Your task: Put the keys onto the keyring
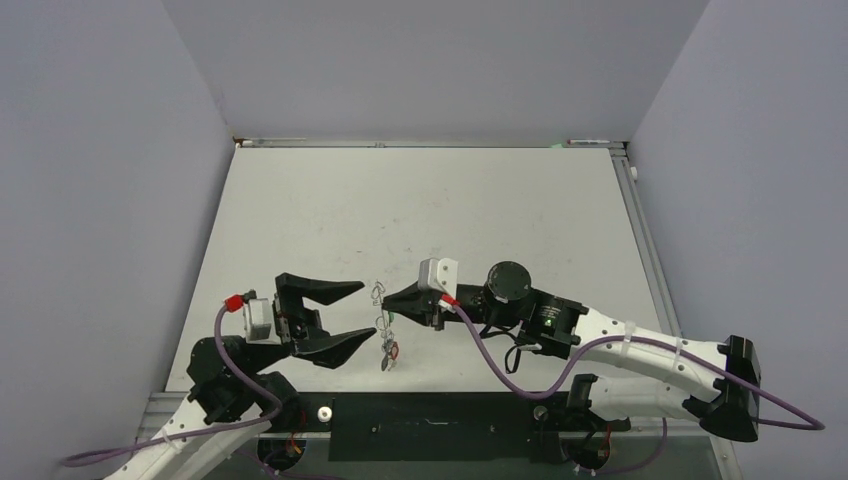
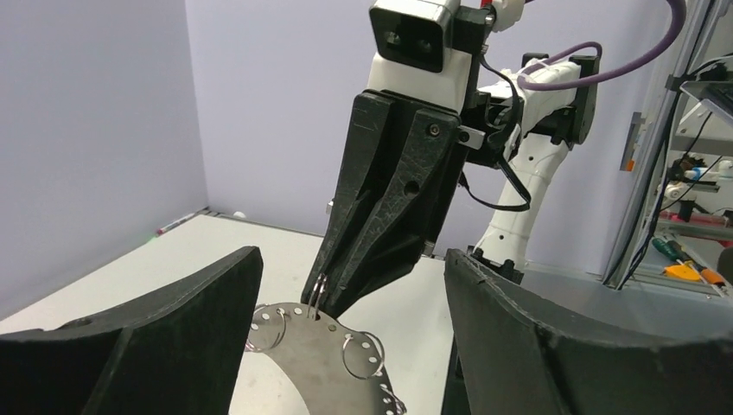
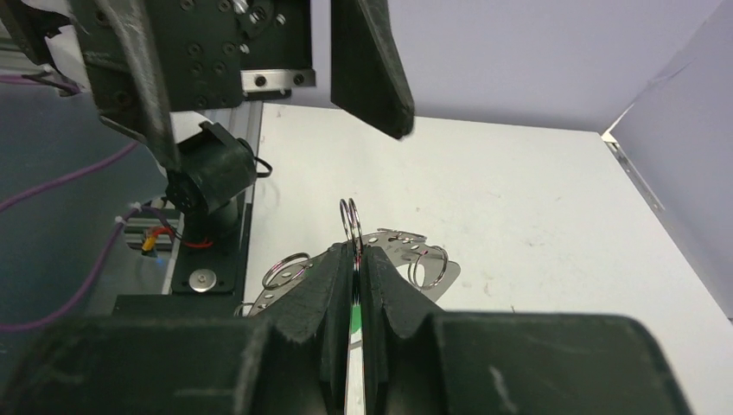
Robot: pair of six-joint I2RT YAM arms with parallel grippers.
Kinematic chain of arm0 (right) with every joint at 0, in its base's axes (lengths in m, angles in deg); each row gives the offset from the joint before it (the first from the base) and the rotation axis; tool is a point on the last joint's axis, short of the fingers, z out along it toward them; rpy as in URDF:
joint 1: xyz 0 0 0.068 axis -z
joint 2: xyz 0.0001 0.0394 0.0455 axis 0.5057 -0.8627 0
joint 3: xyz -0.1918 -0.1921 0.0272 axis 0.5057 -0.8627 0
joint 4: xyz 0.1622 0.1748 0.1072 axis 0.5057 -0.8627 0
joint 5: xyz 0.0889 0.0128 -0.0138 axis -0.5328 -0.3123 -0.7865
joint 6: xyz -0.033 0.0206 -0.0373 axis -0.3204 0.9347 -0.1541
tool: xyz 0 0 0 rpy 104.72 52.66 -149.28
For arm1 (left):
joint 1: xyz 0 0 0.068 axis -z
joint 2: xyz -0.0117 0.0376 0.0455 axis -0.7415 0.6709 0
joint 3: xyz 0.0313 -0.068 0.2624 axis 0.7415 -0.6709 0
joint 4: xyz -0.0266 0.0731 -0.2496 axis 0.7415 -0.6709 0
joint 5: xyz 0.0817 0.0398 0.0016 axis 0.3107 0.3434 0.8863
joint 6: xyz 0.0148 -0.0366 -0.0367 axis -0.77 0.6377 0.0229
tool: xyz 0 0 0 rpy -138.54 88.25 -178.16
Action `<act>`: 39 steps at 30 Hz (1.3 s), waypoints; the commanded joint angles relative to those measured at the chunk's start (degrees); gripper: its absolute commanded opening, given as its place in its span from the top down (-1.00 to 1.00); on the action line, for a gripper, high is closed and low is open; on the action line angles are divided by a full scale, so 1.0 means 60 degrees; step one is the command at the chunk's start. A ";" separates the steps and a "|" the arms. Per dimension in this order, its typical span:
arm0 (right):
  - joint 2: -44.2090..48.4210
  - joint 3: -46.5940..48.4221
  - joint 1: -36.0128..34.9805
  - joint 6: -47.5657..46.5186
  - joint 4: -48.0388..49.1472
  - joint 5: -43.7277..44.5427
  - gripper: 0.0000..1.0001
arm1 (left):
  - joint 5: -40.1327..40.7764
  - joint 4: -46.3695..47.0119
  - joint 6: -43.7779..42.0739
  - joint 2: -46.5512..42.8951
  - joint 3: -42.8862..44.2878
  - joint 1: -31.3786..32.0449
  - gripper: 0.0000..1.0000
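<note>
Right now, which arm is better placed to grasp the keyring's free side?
Left. The left gripper is open, facing the keyring; the right gripper is shut on one split ring.

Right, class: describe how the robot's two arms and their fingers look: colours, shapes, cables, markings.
The left arm and right arm share white links and black joints, each trailed by a purple cable ending in a red plug. The left gripper and right gripper each carry a pale camera block and two black, tapered, wedge-shaped fingers. A small green light glows on the right arm.

Bright, even, diffuse light; soft faint shadows; all three views sharp.
</note>
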 commanded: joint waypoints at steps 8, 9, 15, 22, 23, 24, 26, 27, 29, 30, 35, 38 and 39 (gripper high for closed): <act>0.0136 0.1221 0.0625 -0.1536 -0.2359 -0.0982 0.90 | -0.0588 -0.6228 -0.3772 0.0076 0.3198 0.0016 -0.41; 0.0071 0.1414 0.0644 -0.1695 -0.2788 -0.1015 0.89 | -0.0867 -0.6842 -0.4022 0.0373 0.3529 0.0012 -0.40; -0.0011 0.1940 0.0643 -0.2084 -0.3944 -0.1175 0.90 | -0.1126 -0.9280 -0.5393 0.2147 0.5088 0.0015 -0.19; -0.0048 0.1765 0.0643 -0.2078 -0.3837 -0.1252 0.90 | -0.1329 -0.9023 -0.5374 0.3239 0.5491 0.0036 0.05; -0.0041 0.1746 0.0643 -0.2063 -0.3808 -0.1251 0.90 | -0.1374 -0.8911 -0.5331 0.3373 0.5487 0.0055 0.08; -0.0035 0.1733 0.0643 -0.2059 -0.3772 -0.1250 0.89 | -0.1436 -0.8773 -0.5280 0.3509 0.5477 0.0067 0.10; -0.0034 0.1702 0.0643 -0.2056 -0.3731 -0.1275 0.89 | -0.1536 -0.8532 -0.5191 0.3702 0.5455 0.0074 0.12; -0.0045 0.1685 0.0643 -0.2055 -0.3723 -0.1285 0.90 | -0.1544 -0.8394 -0.5155 0.3757 0.5435 0.0074 0.13; -0.0083 0.1702 0.0643 -0.2059 -0.3708 -0.1306 0.90 | -0.1567 -0.8098 -0.5080 0.3812 0.5331 0.0071 0.14; -0.0102 0.1717 0.0643 -0.2055 -0.3713 -0.1311 0.90 | -0.1583 -0.7968 -0.5049 0.3833 0.5280 0.0074 0.16; -0.0154 0.1694 0.0643 -0.2079 -0.3682 -0.1339 0.90 | -0.1529 -0.7396 -0.4891 0.3981 0.5002 0.0088 0.31; -0.0173 0.1679 0.0648 -0.2095 -0.3642 -0.1369 0.90 | -0.1513 -0.7089 -0.4820 0.4077 0.4867 0.0100 0.33; -0.0155 0.1673 0.0654 -0.2073 -0.3635 -0.1374 0.90 | -0.1512 -0.7034 -0.4819 0.4121 0.4836 0.0092 0.34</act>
